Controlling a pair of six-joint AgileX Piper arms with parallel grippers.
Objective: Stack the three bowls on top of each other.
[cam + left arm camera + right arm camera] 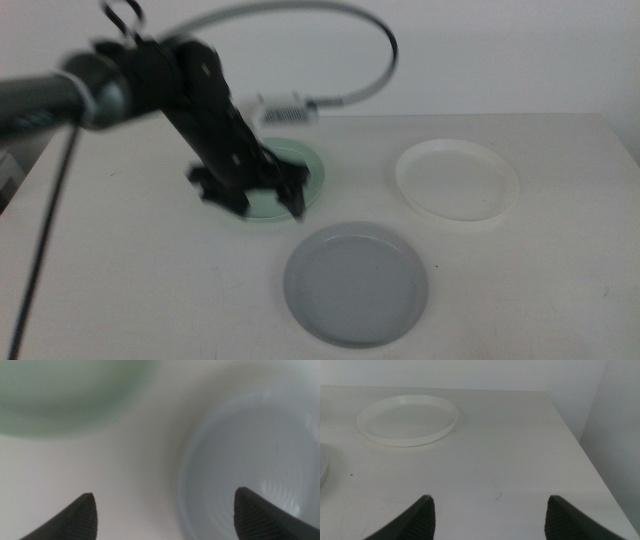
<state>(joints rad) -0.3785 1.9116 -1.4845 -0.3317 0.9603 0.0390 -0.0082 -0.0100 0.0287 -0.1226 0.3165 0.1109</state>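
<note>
Now left tool open over mint bowl rim.

Smooth plastic grey bowl, faintly glossy white bowl, mint green bowl, matt pale desk, ribbed dark left tool

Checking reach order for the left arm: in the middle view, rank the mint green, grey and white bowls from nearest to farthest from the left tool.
Measured from the left tool:
1. Mint green bowl, directly under the tool, at the back left.
2. Grey bowl, just ahead of the tool, at the front centre.
3. White bowl, off at the back right.
</note>
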